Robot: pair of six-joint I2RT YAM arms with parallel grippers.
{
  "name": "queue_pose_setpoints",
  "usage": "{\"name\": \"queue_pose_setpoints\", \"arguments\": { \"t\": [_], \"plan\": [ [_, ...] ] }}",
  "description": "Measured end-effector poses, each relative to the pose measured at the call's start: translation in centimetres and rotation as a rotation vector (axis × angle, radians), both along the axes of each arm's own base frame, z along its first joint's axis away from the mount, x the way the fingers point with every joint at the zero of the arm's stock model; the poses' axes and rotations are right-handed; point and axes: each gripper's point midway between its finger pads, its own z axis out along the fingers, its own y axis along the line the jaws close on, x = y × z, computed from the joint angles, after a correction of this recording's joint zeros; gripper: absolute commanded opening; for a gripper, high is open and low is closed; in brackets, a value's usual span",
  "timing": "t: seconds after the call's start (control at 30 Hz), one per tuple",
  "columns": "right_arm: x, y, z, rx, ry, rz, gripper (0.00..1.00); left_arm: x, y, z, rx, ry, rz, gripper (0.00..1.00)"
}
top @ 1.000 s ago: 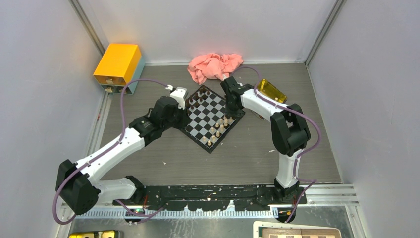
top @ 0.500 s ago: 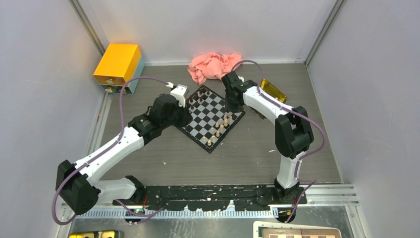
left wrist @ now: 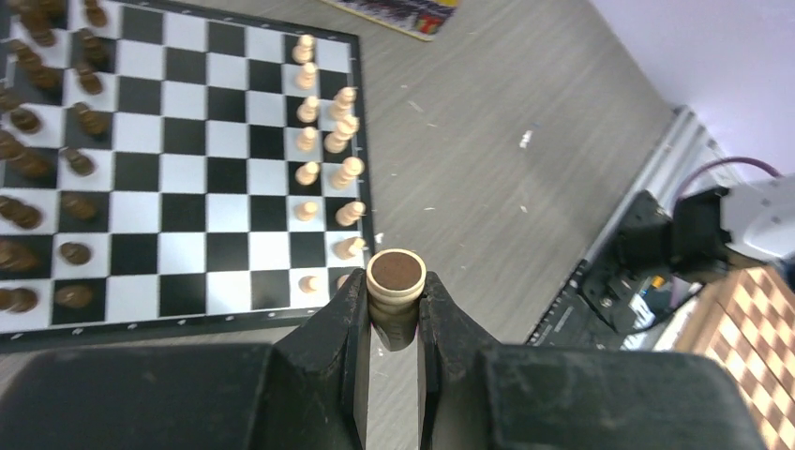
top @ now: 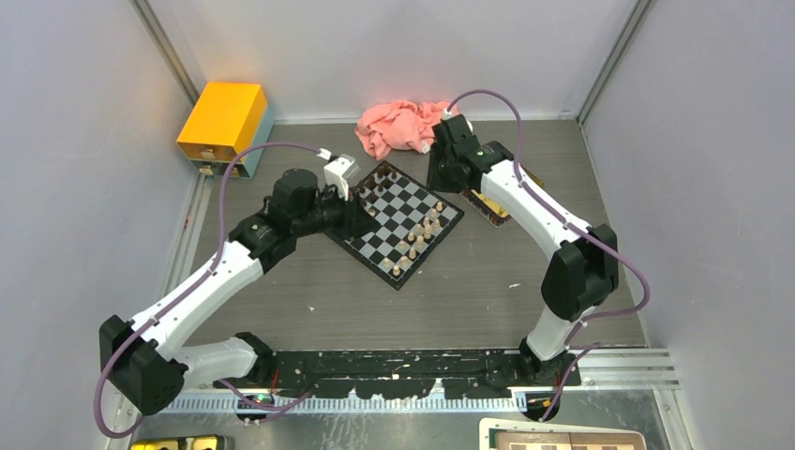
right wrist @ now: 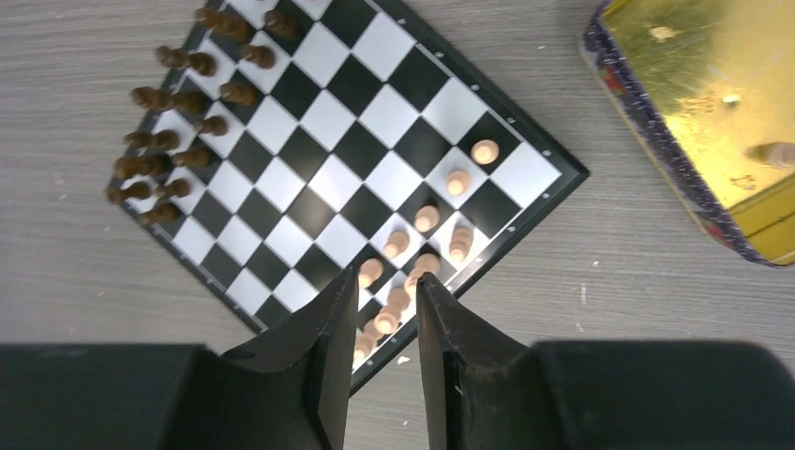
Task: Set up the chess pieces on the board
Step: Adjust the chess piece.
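Observation:
The black-and-pale-grey board point(top: 401, 223) lies turned like a diamond at mid table. Dark brown pieces point(left wrist: 37, 94) crowd its far-left side, and they also show in the right wrist view point(right wrist: 178, 141). Pale beige pieces point(left wrist: 328, 141) stand along its near-right edge, and they too show in the right wrist view point(right wrist: 427, 218). My left gripper point(left wrist: 396, 298) is shut on a pale beige piece point(left wrist: 396, 279) with a brown felt base, held by the board's left corner point(top: 364, 214). My right gripper point(right wrist: 387, 286) is open and empty, high over the board's right corner point(top: 439, 178).
A yellow metal tin point(right wrist: 712, 122) lies right of the board with one piece point(right wrist: 773, 153) in it. A pink cloth point(top: 405, 127) lies behind the board and a yellow box point(top: 223, 120) stands at the back left. A brown-and-cream board point(top: 562, 436) lies at the near edge.
My right gripper has lifted off the pale pieces and moved back toward the far right. My left arm has risen a little, still holding its piece.

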Motion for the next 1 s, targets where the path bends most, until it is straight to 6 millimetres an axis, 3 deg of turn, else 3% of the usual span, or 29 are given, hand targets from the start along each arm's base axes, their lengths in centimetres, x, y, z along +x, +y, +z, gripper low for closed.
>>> {"name": "queue_pose_setpoints", "arguments": {
  "t": [0.3,0.6,0.8,1.0],
  "plan": [
    [-1.3,3.1,4.2,0.296,-0.007,0.100,0.34,-2.1,-1.3,1.6,-0.131,0.027,-0.194,0.00],
    [-3.3,7.5,5.9,0.616,0.031,0.237,0.34,-2.8,-2.8,0.0,-0.162,0.132,-0.295,0.00],
    [-4.7,9.0,6.4,0.757,0.067,0.282,0.34,-1.7,-2.8,0.5,-0.215,0.152,-0.293,0.00],
    [-6.1,9.6,8.5,0.880,0.041,0.329,0.34,0.6,-2.6,1.2,-0.301,0.185,-0.270,0.00]
  ]
}}
